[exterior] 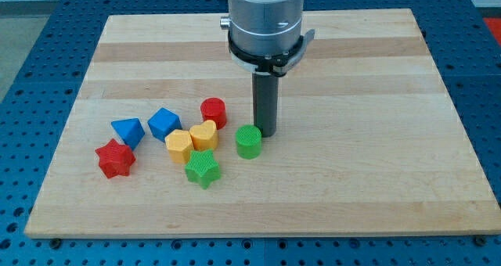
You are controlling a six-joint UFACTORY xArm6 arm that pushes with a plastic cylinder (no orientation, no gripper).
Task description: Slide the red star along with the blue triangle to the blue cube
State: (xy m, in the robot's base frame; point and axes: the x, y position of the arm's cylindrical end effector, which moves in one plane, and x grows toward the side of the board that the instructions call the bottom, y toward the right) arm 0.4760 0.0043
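The red star (pixel 115 158) lies at the view's left, just below and left of the blue triangle (pixel 127 131); the two touch or nearly touch. The blue cube (pixel 164 124) sits right of the triangle with a small gap between them. My tip (pixel 265 132) rests on the board at the centre, just above and right of the green cylinder (pixel 248 141), well to the right of the star, triangle and cube.
A red cylinder (pixel 213 112), a yellow heart (pixel 203 134), a yellow hexagon (pixel 178 145) and a green star (pixel 203 169) cluster right of the blue cube. The wooden board (pixel 352 188) lies on a blue perforated table.
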